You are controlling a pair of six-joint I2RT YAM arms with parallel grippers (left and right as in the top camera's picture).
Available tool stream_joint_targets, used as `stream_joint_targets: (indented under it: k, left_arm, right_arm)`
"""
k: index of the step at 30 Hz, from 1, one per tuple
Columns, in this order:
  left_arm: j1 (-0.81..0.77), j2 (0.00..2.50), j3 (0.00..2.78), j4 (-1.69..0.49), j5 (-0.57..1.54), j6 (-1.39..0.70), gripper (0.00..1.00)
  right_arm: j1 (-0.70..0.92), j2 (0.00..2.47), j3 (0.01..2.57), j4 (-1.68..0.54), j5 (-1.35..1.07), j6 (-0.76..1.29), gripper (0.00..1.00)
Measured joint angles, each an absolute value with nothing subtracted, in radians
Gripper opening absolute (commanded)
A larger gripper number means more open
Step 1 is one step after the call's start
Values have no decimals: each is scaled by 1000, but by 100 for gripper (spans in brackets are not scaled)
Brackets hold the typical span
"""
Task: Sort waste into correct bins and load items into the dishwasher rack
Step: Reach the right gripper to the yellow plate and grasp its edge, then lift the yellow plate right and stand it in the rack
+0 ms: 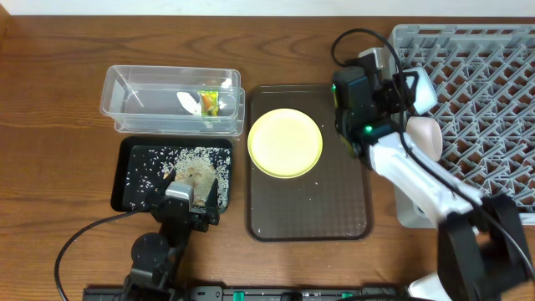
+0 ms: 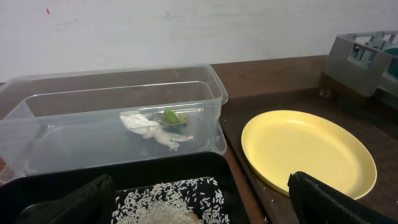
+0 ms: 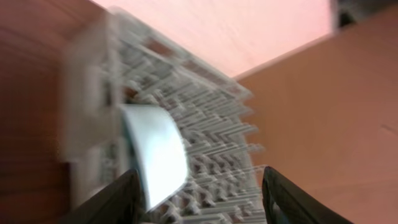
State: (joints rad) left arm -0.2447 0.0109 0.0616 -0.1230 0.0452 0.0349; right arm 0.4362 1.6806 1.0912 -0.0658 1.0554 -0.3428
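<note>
Your right jaws stand parted and grip nothing at the left wall of the dishwasher rack [image 1: 468,33], where the light-blue bowl [image 3: 155,155] rests tipped on its lattice, apparently placed for loading, while your left jaws gape empty, well apart from the rack.

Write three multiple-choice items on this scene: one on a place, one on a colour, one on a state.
1. The snack wrapper lies:
A) in the clear tub
B) on the plate
C) on the brown serving tray

2. The plate is:
A) pink
B) yellow
C) blue

3. The plate:
A) stands on edge
B) lies upside down
C) lies flat and bare on the brown serving tray

Key:
1 A, the wrapper shows through the tub's wall beside white paper scraps.
2 B, it is plainly yellow in the overhead and left wrist views.
3 C, its rim faces up with nothing on it.
</note>
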Motion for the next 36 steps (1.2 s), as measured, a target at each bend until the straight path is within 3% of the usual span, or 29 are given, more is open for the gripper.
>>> stream_joint_targets:
  k: [7,12,22,24,28,36]
  left_arm:
    - [-245,11,62,-123,45,35,91]
    - [-245,11,62,-123,45,35,91]
    - [-245,11,62,-123,45,35,91]
    - [-245,11,62,-123,45,35,91]
    - [-245,11,62,-123,45,35,91]
    - [-245,11,61,-123,45,35,91]
  right_arm:
    - [491,1530,1096,-434,522,-47,68]
    - [493,1559,1092,-589,118,170,59]
    - [498,1747,1089,-593,-29,467,57]
    - [498,1784,1089,-574,-26,495,45]
    - [498,1855,1089,-548,-22,532,1]
    - [456,1806,1087,-550,-22,529,1]
